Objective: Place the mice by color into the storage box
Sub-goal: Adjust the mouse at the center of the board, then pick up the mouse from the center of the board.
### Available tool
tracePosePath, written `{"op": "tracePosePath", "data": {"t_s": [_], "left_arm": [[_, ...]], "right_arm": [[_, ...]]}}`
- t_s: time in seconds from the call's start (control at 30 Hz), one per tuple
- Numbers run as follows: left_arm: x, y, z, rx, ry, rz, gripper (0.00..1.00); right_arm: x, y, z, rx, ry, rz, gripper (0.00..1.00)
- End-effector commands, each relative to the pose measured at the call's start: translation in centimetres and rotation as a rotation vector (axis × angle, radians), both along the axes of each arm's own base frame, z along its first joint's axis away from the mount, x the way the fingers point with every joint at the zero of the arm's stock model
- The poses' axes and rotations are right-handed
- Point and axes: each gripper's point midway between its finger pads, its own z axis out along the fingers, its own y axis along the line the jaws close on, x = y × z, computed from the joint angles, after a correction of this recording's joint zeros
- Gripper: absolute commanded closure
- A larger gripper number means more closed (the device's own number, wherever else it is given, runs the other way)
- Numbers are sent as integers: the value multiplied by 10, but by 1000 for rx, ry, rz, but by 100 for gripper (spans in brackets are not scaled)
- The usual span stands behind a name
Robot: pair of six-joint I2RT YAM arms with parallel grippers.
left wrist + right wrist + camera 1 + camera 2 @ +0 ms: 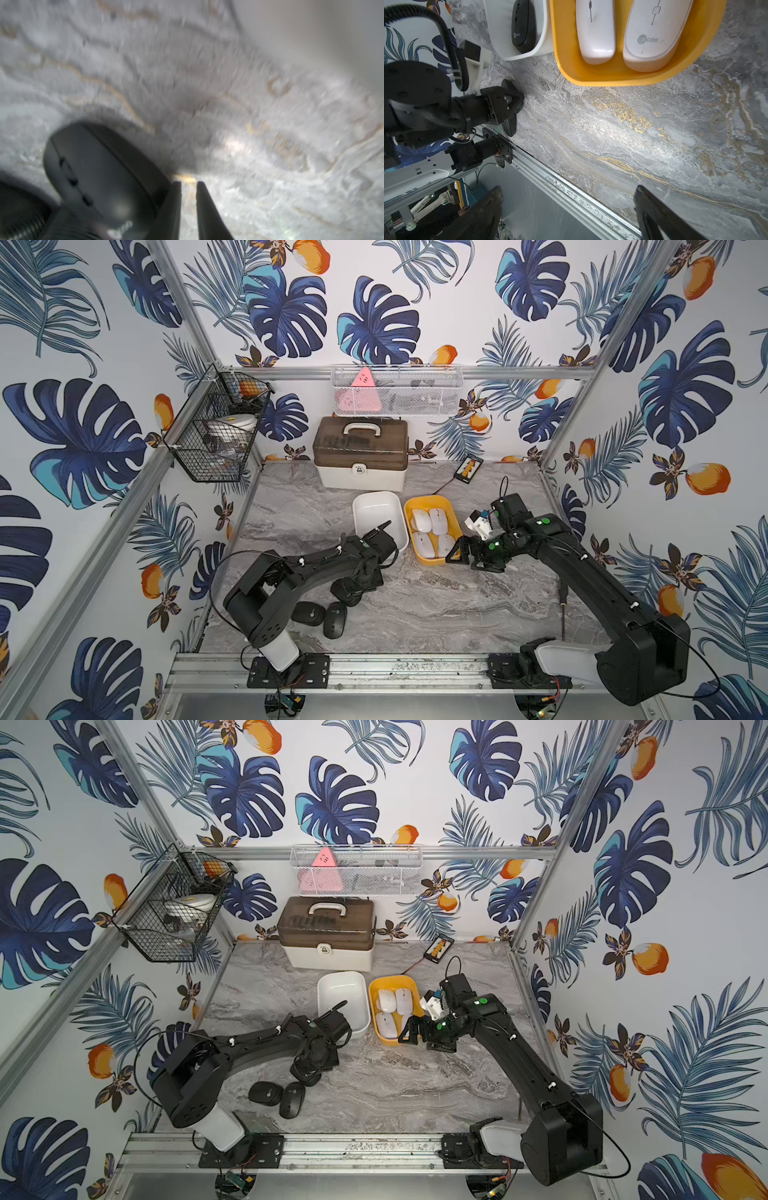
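Observation:
Several white mice [432,531] lie in the yellow storage box [432,498]; two of them [652,31] show in the right wrist view. The white storage box [376,510] beside it holds one black mouse [523,25]. Two black mice [308,613] [336,619] lie on the table at the front left. My left gripper [188,184] points down just behind them. It is all but shut, with a thin slit and nothing in it, and a third black mouse [93,176] rests against the outside of one finger. My right gripper [568,188] hangs open and empty beside the yellow box.
A brown-lidded case [360,456] stands at the back. A black-and-yellow device [468,467] lies near the back right. Wire baskets [216,427] [397,389] hang on the walls. A thin tool [562,610] lies by the right arm. An aluminium rail [374,668] borders the front.

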Motion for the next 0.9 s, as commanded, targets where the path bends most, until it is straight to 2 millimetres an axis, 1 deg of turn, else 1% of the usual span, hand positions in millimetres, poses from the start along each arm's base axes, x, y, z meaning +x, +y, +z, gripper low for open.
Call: {"op": "tracePosePath", "data": {"t_s": [0.0, 0.13, 0.2, 0.23, 0.27, 0.3, 0.37, 0.43, 0.47, 0.53, 0.6, 0.73, 0.87], "left_arm": [[-17, 14, 1, 57, 16, 30, 79], [-34, 28, 3, 95, 21, 28, 78], [-37, 34, 11, 102, 7, 32, 77], [-37, 35, 18, 101, -5, 32, 76], [-37, 36, 26, 99, -14, 35, 72], [-37, 37, 32, 96, -24, 36, 66], [-40, 40, 44, 80, -40, 58, 43], [-42, 45, 49, 78, -55, 79, 27], [-43, 50, 48, 83, -46, 86, 21], [-45, 59, 43, 94, -11, 103, 16], [-44, 65, 37, 95, 5, 111, 14], [-41, 75, 21, 97, 49, 124, 13], [-31, 73, 10, 87, 56, 100, 13]], "right_arm": [[-1, 2, 2, 14, -11, 9, 0], [-1, 1, 3, 11, -13, 10, 0], [-2, 1, 4, 11, -15, 11, 0], [-3, 1, 4, 11, -14, 11, 0], [-3, 0, 4, 9, -12, 10, 0], [-3, 0, 3, 9, -11, 9, 0], [-3, 0, 3, 9, -10, 8, 0], [-2, 1, 4, 13, -13, 8, 0], [-3, 1, 3, 13, -8, 8, 0], [-3, 1, 4, 14, -7, 9, 0], [-2, 2, 4, 16, -7, 9, 0], [-1, 2, 4, 18, -5, 6, 0], [-1, 3, 3, 18, -1, 6, 0]]}}
